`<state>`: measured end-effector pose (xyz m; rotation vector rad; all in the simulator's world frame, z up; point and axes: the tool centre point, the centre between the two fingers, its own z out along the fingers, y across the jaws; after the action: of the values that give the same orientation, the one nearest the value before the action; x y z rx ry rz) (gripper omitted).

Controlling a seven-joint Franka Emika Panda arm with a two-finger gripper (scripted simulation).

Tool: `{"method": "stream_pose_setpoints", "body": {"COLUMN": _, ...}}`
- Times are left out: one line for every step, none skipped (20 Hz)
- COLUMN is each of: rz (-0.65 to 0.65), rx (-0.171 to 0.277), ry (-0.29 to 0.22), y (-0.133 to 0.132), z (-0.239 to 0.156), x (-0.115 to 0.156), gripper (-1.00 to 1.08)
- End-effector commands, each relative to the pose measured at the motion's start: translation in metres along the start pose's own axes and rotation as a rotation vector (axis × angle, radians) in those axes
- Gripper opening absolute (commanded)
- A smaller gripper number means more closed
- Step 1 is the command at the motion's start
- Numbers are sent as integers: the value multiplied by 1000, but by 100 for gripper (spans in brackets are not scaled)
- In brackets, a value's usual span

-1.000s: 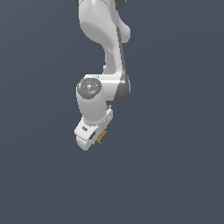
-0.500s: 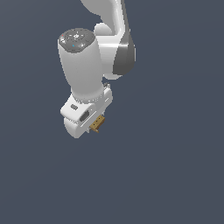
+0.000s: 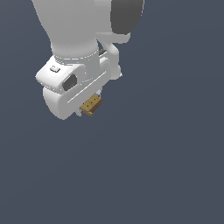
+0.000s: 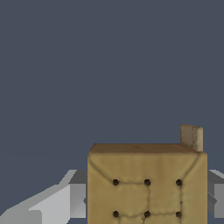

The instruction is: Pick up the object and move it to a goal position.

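Object (image 3: pixel 91 105) clamped between end effector (image 3: pixel 89 107) fingers (image 4: pixel 65 197), seated at fingertips, clear of any surface. Maintain closing force; translate smoothly toward goal; avoid abrupt wrist rotation.

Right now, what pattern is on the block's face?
Tan-brown block, scored into squares with dark dots; clearest in the wrist view.

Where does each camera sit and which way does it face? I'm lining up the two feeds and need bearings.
Exterior view: off the arm, its position unrecorded, facing the white arm and gripper against a plain grey backdrop.
Wrist view: mounted on the wrist, looking along the gripper; grey fingers flank the block.
Shared: both show the tan block between the fingers.
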<state>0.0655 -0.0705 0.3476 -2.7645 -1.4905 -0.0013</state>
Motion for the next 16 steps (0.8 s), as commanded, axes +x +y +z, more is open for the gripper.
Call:
{"method": "stream_pose_setpoints", "body": {"rz": 0, "rx": 0, "ry": 0, "y": 1, "z": -24, "x": 0, "gripper": -100}}
{"method": "stream_pose_setpoints", "body": {"rz": 1, "rx": 0, "ry": 0, "y": 2, "z": -33, "x": 0, "gripper": -100}}
{"method": "stream_pose_setpoints", "body": {"rz": 1, "rx": 0, "ry": 0, "y": 3, "z": -41, "x": 0, "gripper": -100}}
{"method": "stream_pose_setpoints", "body": {"rz": 1, "rx": 0, "ry": 0, "y": 4, "z": -48, "x": 0, "gripper": -100}}
{"method": "stream_pose_setpoints", "body": {"rz": 1, "rx": 0, "ry": 0, "y": 4, "z": -56, "x": 0, "gripper": -100}}
{"method": "stream_pose_setpoints", "body": {"rz": 1, "rx": 0, "ry": 0, "y": 5, "z": -62, "x": 0, "gripper": -100}}
{"method": "stream_pose_setpoints", "body": {"rz": 1, "rx": 0, "ry": 0, "y": 6, "z": -69, "x": 0, "gripper": -100}}
{"method": "stream_pose_setpoints", "body": {"rz": 1, "rx": 0, "ry": 0, "y": 6, "z": -75, "x": 0, "gripper": -100}}
{"method": "stream_pose_setpoints", "body": {"rz": 1, "rx": 0, "ry": 0, "y": 7, "z": -81, "x": 0, "gripper": -100}}
{"method": "stream_pose_setpoints", "body": {"rz": 2, "rx": 0, "ry": 0, "y": 8, "z": -87, "x": 0, "gripper": -100}}
{"method": "stream_pose_setpoints", "body": {"rz": 2, "rx": 0, "ry": 0, "y": 8, "z": -92, "x": 0, "gripper": -100}}
{"method": "stream_pose_setpoints", "body": {"rz": 2, "rx": 0, "ry": 0, "y": 9, "z": -97, "x": 0, "gripper": -100}}
{"method": "stream_pose_setpoints", "body": {"rz": 2, "rx": 0, "ry": 0, "y": 9, "z": -102, "x": 0, "gripper": -100}}
{"method": "stream_pose_setpoints", "body": {"rz": 2, "rx": 0, "ry": 0, "y": 10, "z": -106, "x": 0, "gripper": -100}}
{"method": "stream_pose_setpoints", "body": {"rz": 2, "rx": 0, "ry": 0, "y": 10, "z": -111, "x": 0, "gripper": -100}}
{"method": "stream_pose_setpoints", "body": {"rz": 2, "rx": 0, "ry": -1, "y": 11, "z": -115, "x": 0, "gripper": -100}}
